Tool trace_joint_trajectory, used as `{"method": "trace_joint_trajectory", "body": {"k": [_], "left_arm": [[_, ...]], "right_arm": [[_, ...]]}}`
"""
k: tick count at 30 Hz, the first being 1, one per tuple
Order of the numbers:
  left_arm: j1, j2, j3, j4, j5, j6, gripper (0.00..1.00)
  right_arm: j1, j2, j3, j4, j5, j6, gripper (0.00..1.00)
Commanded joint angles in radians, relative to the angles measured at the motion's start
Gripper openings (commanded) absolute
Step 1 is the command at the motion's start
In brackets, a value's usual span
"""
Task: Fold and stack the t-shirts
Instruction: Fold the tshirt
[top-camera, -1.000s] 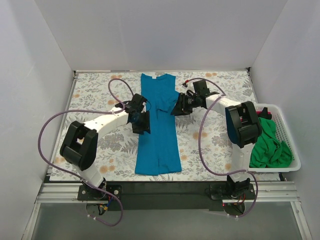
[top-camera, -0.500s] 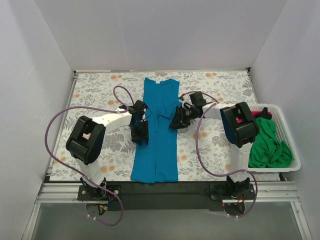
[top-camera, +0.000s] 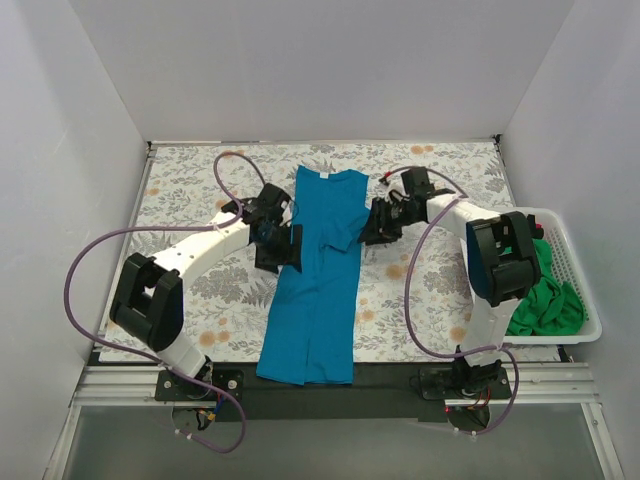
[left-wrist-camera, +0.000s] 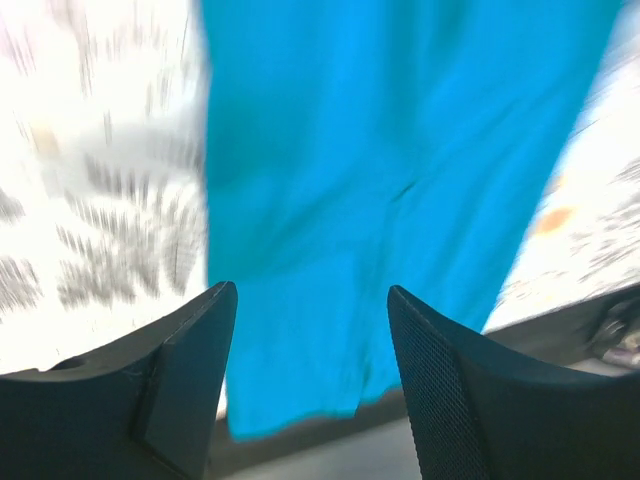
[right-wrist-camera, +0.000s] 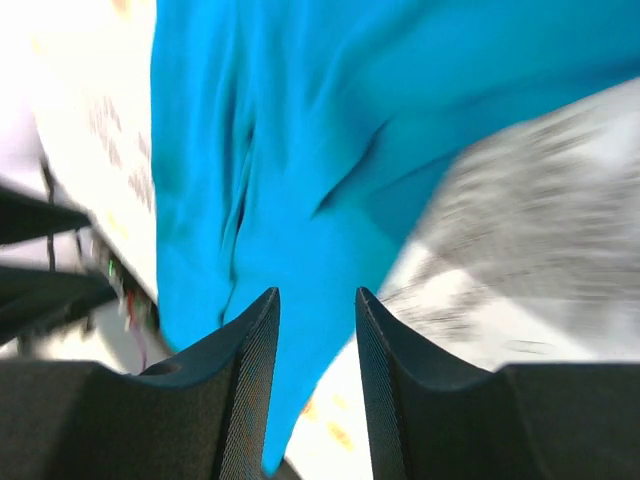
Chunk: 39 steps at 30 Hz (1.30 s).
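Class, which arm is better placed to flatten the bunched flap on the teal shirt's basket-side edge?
Right: the right pincer sits beside the flap; the left pincer is across the teal shirt.

Matt teal cloth t-shirt (top-camera: 320, 270), white plastic basket (top-camera: 572, 262)

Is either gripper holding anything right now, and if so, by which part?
Nothing is held. The left gripper and right gripper are both open on either side of the long teal-blue cotton t-shirt, with no cloth between their fingers.
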<state>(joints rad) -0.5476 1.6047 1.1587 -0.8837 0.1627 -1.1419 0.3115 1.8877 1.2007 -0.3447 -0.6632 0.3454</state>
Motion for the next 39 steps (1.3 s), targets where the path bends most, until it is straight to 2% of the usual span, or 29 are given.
{"method": "trace_joint_trajectory", "body": {"k": [1,6,15,22,27,39], "left_arm": [[-0.011,0.035,0.122,0.124,-0.068,0.077,0.61],[-0.055,0.138,0.252,0.250,-0.115,0.163,0.61],[-0.136,0.290,0.374,0.347,-0.189,0.257,0.61],[-0.172,0.330,0.366,0.365,-0.218,0.261,0.61],[-0.181,0.325,0.343,0.371,-0.235,0.257,0.61],[-0.199,0.331,0.320,0.374,-0.241,0.255,0.61]], "right_arm": [[-0.095,-0.036,0.076,0.009,0.108,0.032,0.43],[-0.178,0.011,0.108,0.101,0.151,0.124,0.43],[-0.187,0.183,0.230,0.142,0.128,0.132,0.44],[-0.187,0.284,0.290,0.151,0.105,0.118,0.44],[-0.187,0.298,0.295,0.151,0.059,0.107,0.39],[-0.187,0.298,0.269,0.148,-0.006,0.058,0.35]]}}
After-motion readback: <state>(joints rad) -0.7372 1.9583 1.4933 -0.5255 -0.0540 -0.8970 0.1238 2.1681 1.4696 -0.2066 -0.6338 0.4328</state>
